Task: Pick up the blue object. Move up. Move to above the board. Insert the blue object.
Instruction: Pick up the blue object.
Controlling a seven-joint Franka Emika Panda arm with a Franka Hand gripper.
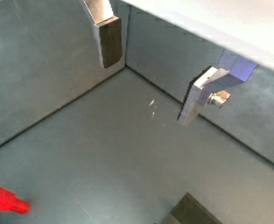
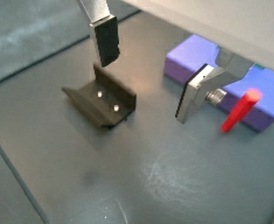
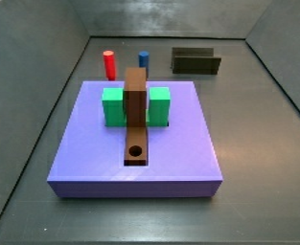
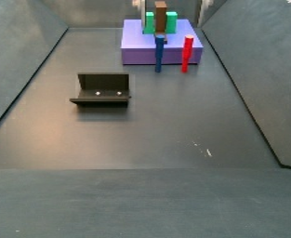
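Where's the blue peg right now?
The blue object stands upright on the floor beside the red peg, behind the purple slab in a side view. The open gripper is empty.

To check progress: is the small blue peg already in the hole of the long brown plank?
No, the small blue peg stands on the floor, and the plank's round hole is empty.

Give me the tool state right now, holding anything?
Tool: open, holding nothing. Its fingers hang over bare floor near the fixture in a wrist view; the blue peg stands untouched beside the red peg.
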